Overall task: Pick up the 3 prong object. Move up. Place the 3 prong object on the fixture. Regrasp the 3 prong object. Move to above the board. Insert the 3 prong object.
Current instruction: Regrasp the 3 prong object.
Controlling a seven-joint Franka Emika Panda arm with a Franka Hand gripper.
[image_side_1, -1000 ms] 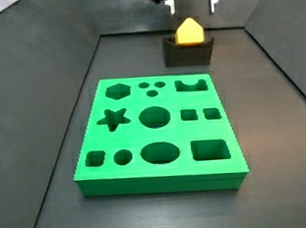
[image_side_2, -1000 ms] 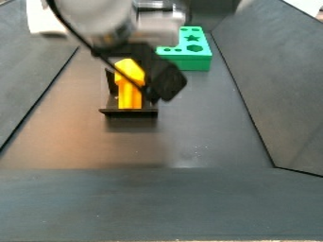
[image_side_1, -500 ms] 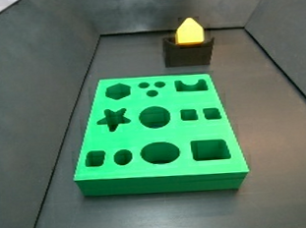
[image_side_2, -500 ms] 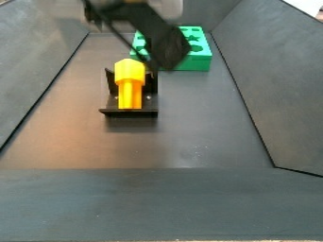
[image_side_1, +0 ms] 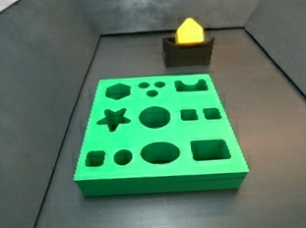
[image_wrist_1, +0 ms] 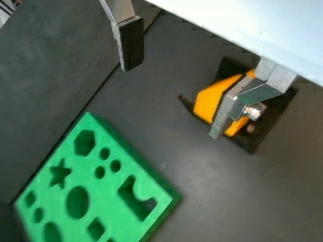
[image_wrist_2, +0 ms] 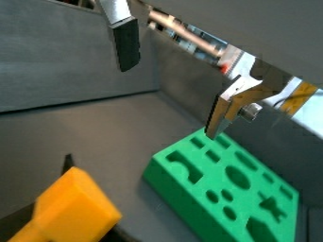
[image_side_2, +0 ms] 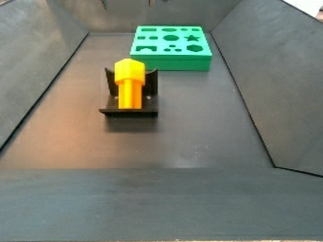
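Note:
The orange-yellow 3 prong object (image_side_1: 189,30) rests in the notch of the dark fixture (image_side_1: 188,53) at the far end of the floor; in a side view it lies lengthwise (image_side_2: 128,80) across the fixture (image_side_2: 128,112). The green board (image_side_1: 134,137) lies apart from it, also seen in a side view (image_side_2: 173,60). My gripper is out of both side views. In both wrist views the gripper (image_wrist_1: 173,99) (image_wrist_2: 168,100) is open and empty, high above the floor. The piece (image_wrist_1: 210,98) (image_wrist_2: 74,203) and the board (image_wrist_1: 89,180) (image_wrist_2: 190,184) show below it.
Dark sloping walls enclose the dark floor (image_side_1: 70,205) on all sides. The fixture (image_wrist_1: 262,133) stands close to the end wall.
My gripper has risen away from the fixture and left both side views. The 3 prong object stays on the fixture, let go.

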